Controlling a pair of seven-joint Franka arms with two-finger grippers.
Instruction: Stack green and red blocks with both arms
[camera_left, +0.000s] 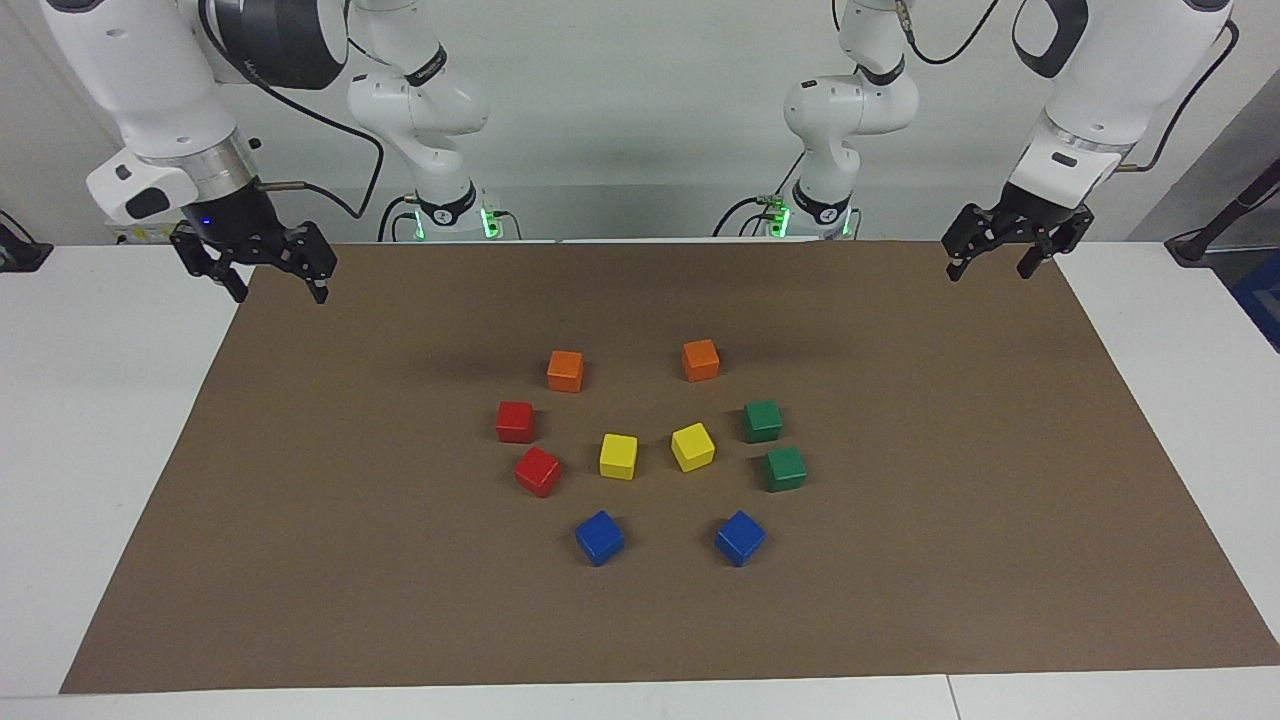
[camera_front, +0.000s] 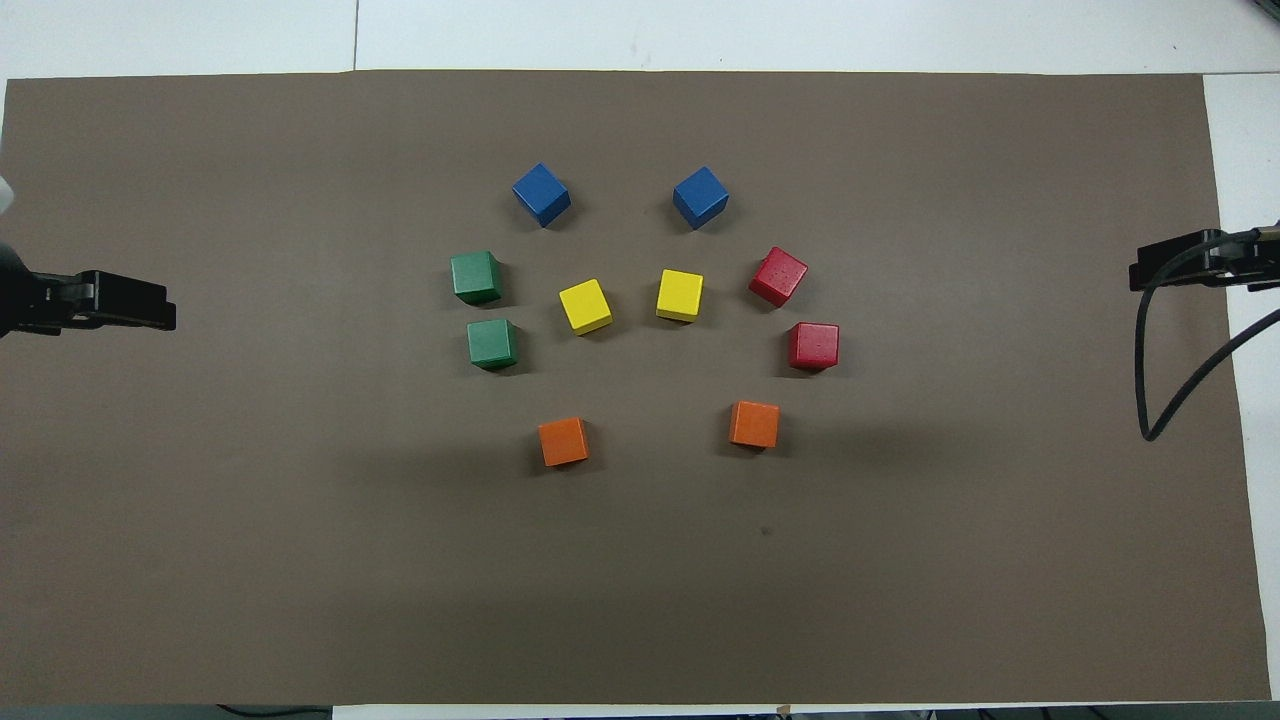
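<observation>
Two dark green blocks sit side by side on the brown mat toward the left arm's end: one nearer to the robots, one farther. Two red blocks sit toward the right arm's end: one nearer, one farther and turned. All lie flat and apart. My left gripper is open and empty, raised over the mat's edge at its own end. My right gripper is open and empty over the mat's edge at its end.
Two orange cubes lie nearest the robots, two yellow cubes in the middle, two blue cubes farthest. The brown mat covers the white table.
</observation>
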